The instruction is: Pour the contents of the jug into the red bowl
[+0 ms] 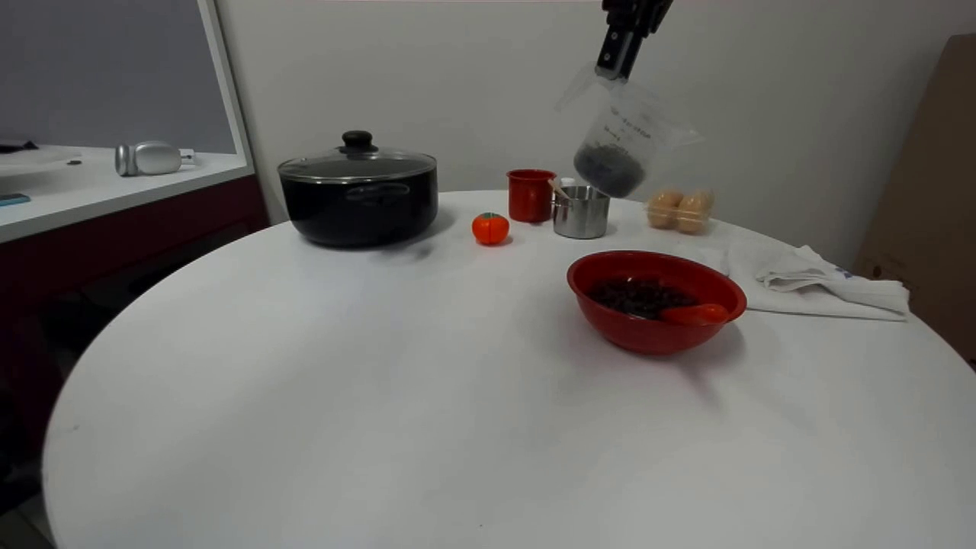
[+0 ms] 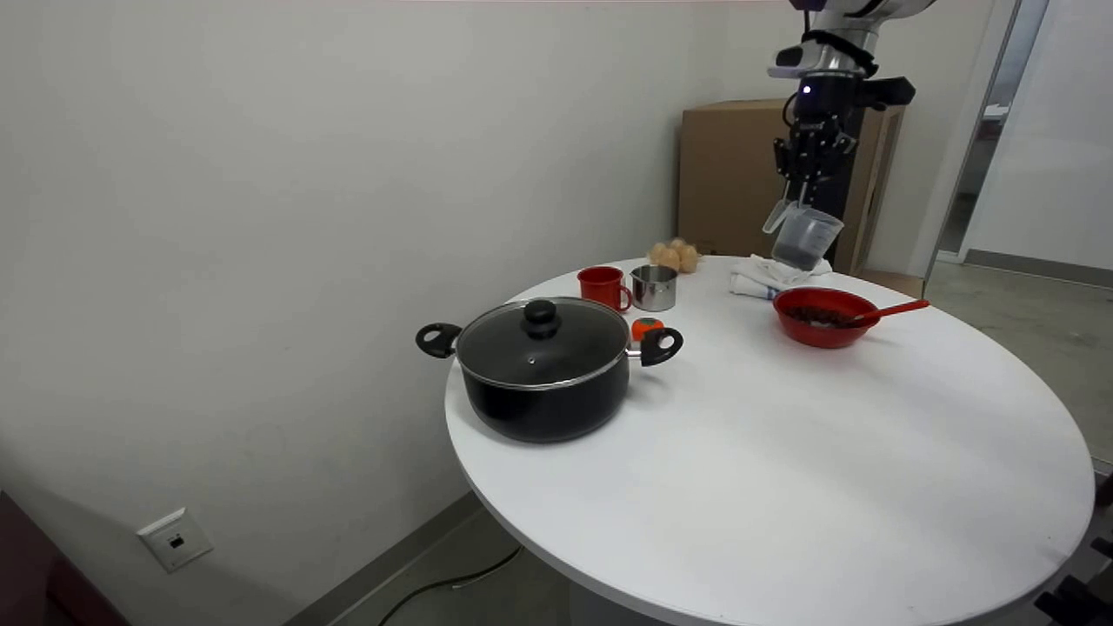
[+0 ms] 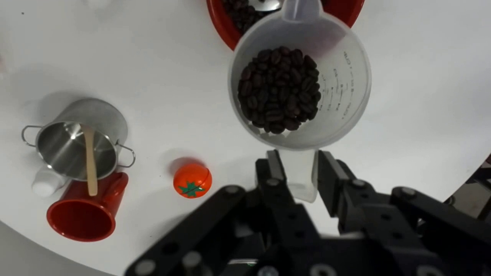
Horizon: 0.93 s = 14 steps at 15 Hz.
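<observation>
The clear plastic jug (image 1: 627, 122) hangs in the air above the table, slightly tilted; it also shows in an exterior view (image 2: 810, 233) and the wrist view (image 3: 341, 111). My gripper (image 3: 297, 154) is shut on the jug's handle, also seen in both exterior views (image 1: 612, 75) (image 2: 795, 193). The contents, dark beans (image 3: 280, 90), lie at the jug's bottom. The red bowl (image 1: 648, 335) stands on the table below the jug, holding dark beans and a red spoon (image 2: 896, 309). In the wrist view the jug's spout overlaps the bowl (image 3: 221, 25), hiding part of it.
A black lidded pot (image 2: 548, 409), a toy tomato (image 3: 192, 180), a red cup (image 1: 529, 197) and a metal cup (image 1: 581, 213) with a wooden stick stand on the table. Eggs (image 1: 679, 211) and a white cloth (image 1: 820, 286) lie behind the bowl. A cardboard box (image 2: 735, 183) stands beyond.
</observation>
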Motion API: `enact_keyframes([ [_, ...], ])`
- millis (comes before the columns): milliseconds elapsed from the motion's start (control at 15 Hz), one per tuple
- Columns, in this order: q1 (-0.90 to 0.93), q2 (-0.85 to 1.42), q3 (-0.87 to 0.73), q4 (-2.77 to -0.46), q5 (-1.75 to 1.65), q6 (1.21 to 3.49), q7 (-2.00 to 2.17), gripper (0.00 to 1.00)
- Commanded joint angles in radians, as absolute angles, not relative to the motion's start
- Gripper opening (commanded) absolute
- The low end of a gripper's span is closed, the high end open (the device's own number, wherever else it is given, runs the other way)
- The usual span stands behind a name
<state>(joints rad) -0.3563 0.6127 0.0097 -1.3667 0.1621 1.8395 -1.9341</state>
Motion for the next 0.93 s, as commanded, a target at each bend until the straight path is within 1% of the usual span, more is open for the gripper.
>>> enact_keyframes([
  [0,-0.344,0.615,0.000,-1.361,0.167,1.836,-1.943,0.27],
  [133,-0.341,0.615,0.000,-1.361,0.166,1.837,-1.949,0.27],
  [200,-0.342,0.615,0.000,-1.361,0.167,1.837,-1.951,0.07],
  [533,-0.391,0.608,0.019,-1.385,0.228,1.810,-2.042,0.07],
  [867,-0.459,0.635,0.031,-1.356,0.344,1.742,-2.201,0.07],
])
